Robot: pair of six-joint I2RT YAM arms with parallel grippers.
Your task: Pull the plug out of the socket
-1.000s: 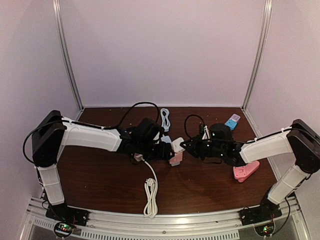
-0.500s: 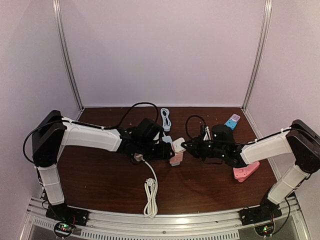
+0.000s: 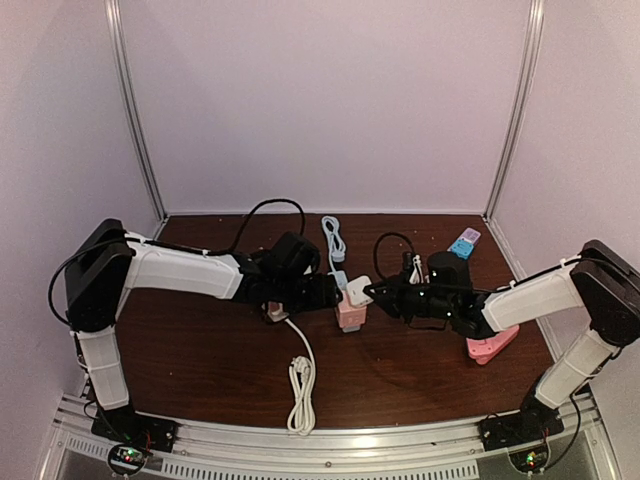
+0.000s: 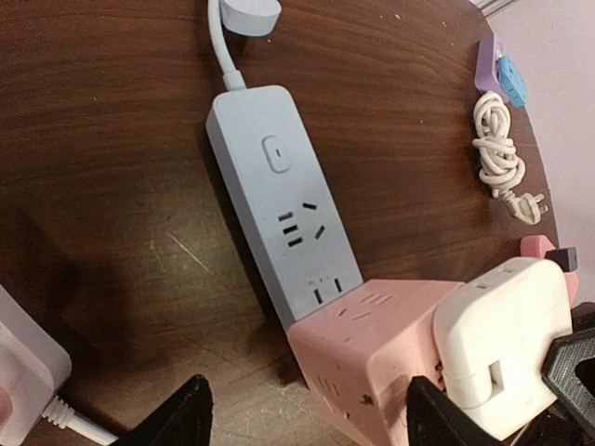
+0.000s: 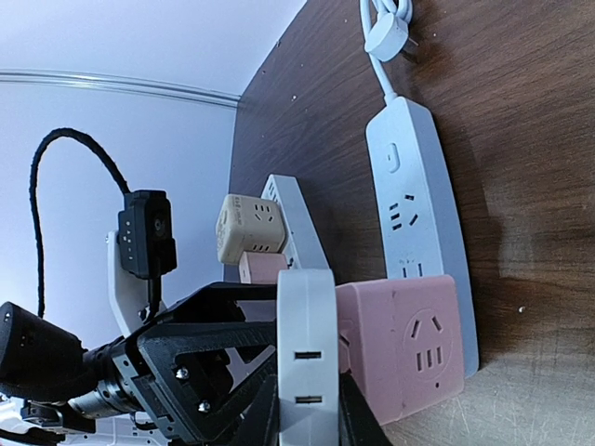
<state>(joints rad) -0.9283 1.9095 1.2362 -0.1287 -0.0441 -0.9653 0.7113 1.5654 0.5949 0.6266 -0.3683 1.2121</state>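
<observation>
Right tool (image 3: 371,292) is clamped tight on the white plug (image 5: 307,344), one finger on each flat side. The plug sits flush against the side of the pink cube socket (image 4: 367,358) with no gap I can see, so it looks seated.

The cube is right in front of that tool, standing on a grey-blue power strip. On the cube's far side is the left tool (image 4: 309,400), jaws wide apart with the cube in the gap. It crowds one finger and there's bare wood next to the other (can't tell if either finger really presses on it).

Just beyond the left tool's fingers, the grey-blue power strip (image 4: 279,186) lies flat. Its near end sticks out from under the cube, and its cord runs off the far end.

Behind the left tool, in the right wrist view, there's a beige cube (image 5: 251,228). Closer to the arm bases, a white cable coil (image 3: 300,385) lies well apart from both tools.
</observation>
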